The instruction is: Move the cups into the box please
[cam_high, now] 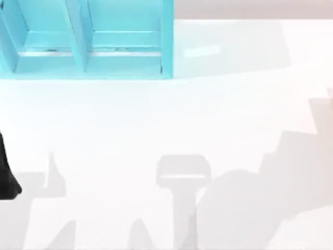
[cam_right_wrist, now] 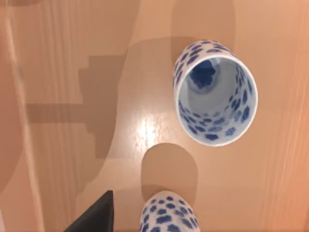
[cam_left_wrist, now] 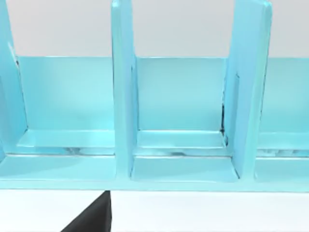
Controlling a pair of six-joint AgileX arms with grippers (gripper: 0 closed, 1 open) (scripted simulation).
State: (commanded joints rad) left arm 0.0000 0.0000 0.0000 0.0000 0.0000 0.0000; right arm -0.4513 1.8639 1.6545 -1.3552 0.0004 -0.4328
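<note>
on my right wrist view two cups stand apart on a wooden surface, one cup (cam_right_wrist: 215, 92) upper right, the second cup (cam_right_wrist: 168, 212) at the bottom edge. the box (cam_high: 83, 39) fills the top view's upper left. i cannot tell either pincer's opening.

My table (cam_high: 171, 120) is pale in the top view, and the turquoise box (cam_high: 88, 39) rests on it around eleven o'clock. In my right wrist view the surface (cam_right_wrist: 72, 145) looks wooden, and two blue-flowered cups stand on it, one (cam_right_wrist: 215, 92) upright and open, the other (cam_right_wrist: 169, 215) near it.
</note>
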